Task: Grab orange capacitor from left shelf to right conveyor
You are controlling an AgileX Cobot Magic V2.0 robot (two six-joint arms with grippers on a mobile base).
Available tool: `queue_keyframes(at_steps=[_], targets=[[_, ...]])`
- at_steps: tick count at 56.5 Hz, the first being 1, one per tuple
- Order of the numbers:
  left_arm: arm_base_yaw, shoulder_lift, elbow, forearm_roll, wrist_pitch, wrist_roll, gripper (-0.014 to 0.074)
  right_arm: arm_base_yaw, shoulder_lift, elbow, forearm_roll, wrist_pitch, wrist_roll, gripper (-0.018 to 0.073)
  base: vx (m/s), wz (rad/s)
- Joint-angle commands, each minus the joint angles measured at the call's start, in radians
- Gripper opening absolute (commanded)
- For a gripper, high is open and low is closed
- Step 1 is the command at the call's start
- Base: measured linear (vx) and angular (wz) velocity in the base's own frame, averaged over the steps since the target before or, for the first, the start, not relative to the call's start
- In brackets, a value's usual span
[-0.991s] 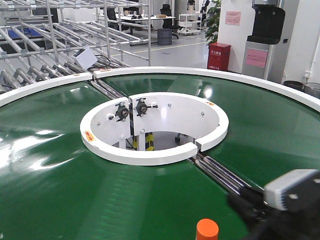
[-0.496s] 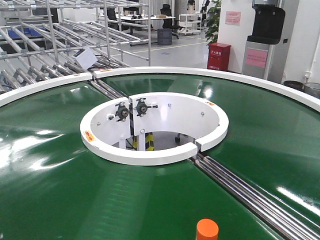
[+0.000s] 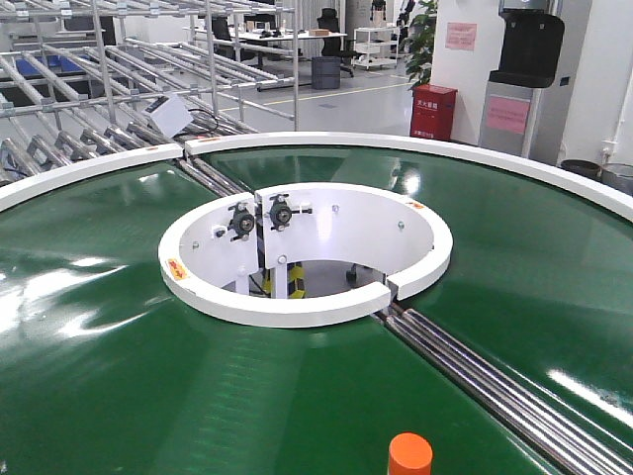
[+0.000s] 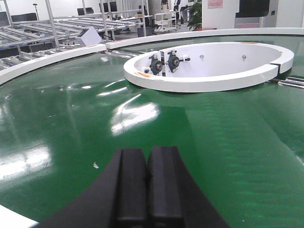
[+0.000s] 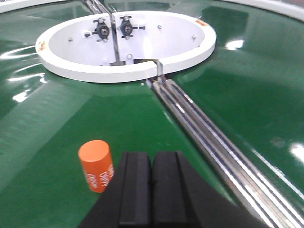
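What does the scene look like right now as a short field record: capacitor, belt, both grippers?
capacitor: bright-orange cylindrical capacitor stands upright on the belt, free of both grippers
conveyor: ring-shaped conveyor with glossy dark-green belt, white inner ring and steel rollers
capacitor position: near edge of the belt, left of the rollers in the right wrist view
left gripper: black left gripper, shut, empty, over bare belt
right gripper: black right gripper, shut, empty, just right of the capacitor
placement: capacitor is on the conveyor
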Motion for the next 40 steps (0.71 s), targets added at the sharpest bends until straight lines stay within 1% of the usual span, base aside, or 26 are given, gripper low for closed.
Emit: queue_keyframes(at_steps=[1,4,7,8,9,10,12,16,18,22,29,32,35,40], targets=[[-0.007,-0.008,0.025,-0.007,-0.079,-0.007,-0.0006,-0.008,-0.001,-0.026,0.074,-0.072,-0.089,-0.0011,0.00,0.00],[-0.007,-0.008,0.025,-0.007,-0.079,-0.007,-0.0006,-0.010,-0.016,0.005,0.131,-0.114,-0.166,-0.0011,0.00,0.00],[-0.007,-0.008,0.025,-0.007,-0.079,-0.007,-0.0006,-0.023,-0.042,0.065,0.222,-0.195,-0.281,-0.0011,0.00,0.00],[-0.007,-0.008,0.025,-0.007,-0.079,-0.007,-0.0006,-0.032,-0.054,0.093,0.259,-0.232,-0.306,-0.0011,0.00,0.00],[-0.007,-0.008,0.025,-0.007,-0.079,-0.007,-0.0006,-0.038,-0.063,0.113,0.272,-0.256,-0.331,-0.0011,0.00,0.00],[-0.007,-0.008,0.025,-0.007,-0.079,-0.007,-0.0006,-0.049,-0.078,0.144,0.328,-0.293,-0.376,-0.0011,0.00,0.00],[-0.007,-0.008,0.025,-0.007,-0.079,-0.007,-0.0006,-0.074,-0.113,0.209,0.411,-0.359,-0.431,-0.0011,0.00,0.00],[-0.007,-0.008,0.025,-0.007,-0.079,-0.007,-0.0006,-0.123,-0.190,0.323,0.509,-0.439,-0.481,-0.0011,0.00,0.00],[-0.007,-0.008,0.025,-0.007,-0.079,-0.007,-0.0006,-0.143,-0.228,0.370,0.529,-0.455,-0.485,-0.0010,0.00,0.00],[-0.007,-0.008,0.025,-0.007,-0.079,-0.007,-0.0006,-0.171,-0.309,0.457,0.521,-0.457,-0.485,-0.0009,0.00,0.00],[-0.007,-0.008,0.025,-0.007,-0.079,-0.007,-0.0006,-0.185,-0.477,0.566,0.423,-0.426,-0.458,-0.0008,0.00,0.00],[-0.007,-0.008,0.025,-0.007,-0.079,-0.007,-0.0006,-0.185,-0.534,0.561,0.379,-0.344,-0.452,-0.0008,0.00,0.00],[-0.007,-0.008,0.025,-0.007,-0.079,-0.007,-0.0006,-0.184,-0.574,0.562,0.357,-0.324,-0.452,-0.0008,0.00,0.00],[-0.007,-0.008,0.025,-0.007,-0.078,-0.007,-0.0006,-0.184,-0.572,0.562,0.346,-0.339,-0.452,-0.0008,0.00,0.00]])
